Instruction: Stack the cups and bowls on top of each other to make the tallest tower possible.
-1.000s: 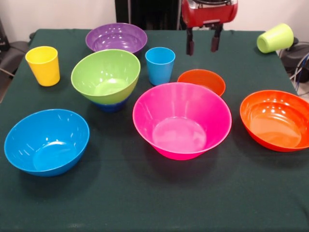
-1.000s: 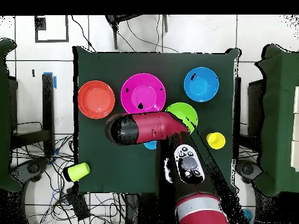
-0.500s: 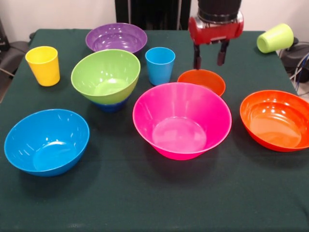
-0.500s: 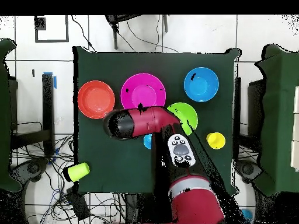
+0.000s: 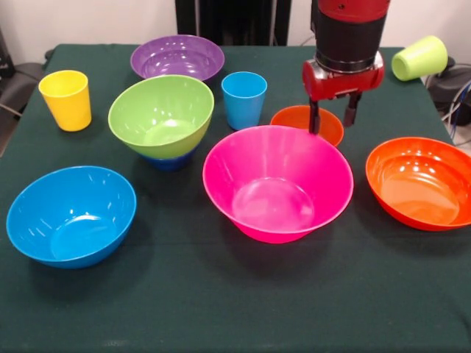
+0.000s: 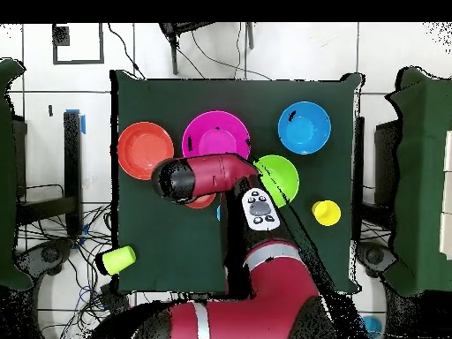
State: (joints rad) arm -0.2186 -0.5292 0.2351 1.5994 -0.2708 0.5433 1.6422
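Hanging over the small orange bowl (image 5: 307,123), the gripper (image 5: 333,120) has its fingers spread apart, holding nothing.
From left in the front view: yellow cup (image 5: 65,99), blue bowl (image 5: 71,215), green bowl (image 5: 161,115) sitting on the dark blue bowl (image 5: 168,161), purple bowl (image 5: 177,57), blue cup (image 5: 243,98), pink bowl (image 5: 277,182), red bowl (image 5: 422,182), green cup (image 5: 419,57) on its side, upper right.

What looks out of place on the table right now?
The lime green cup lies tipped on its side at the table's corner, while the yellow cup and light blue cup stand upright. Nothing looks spilled or damaged.
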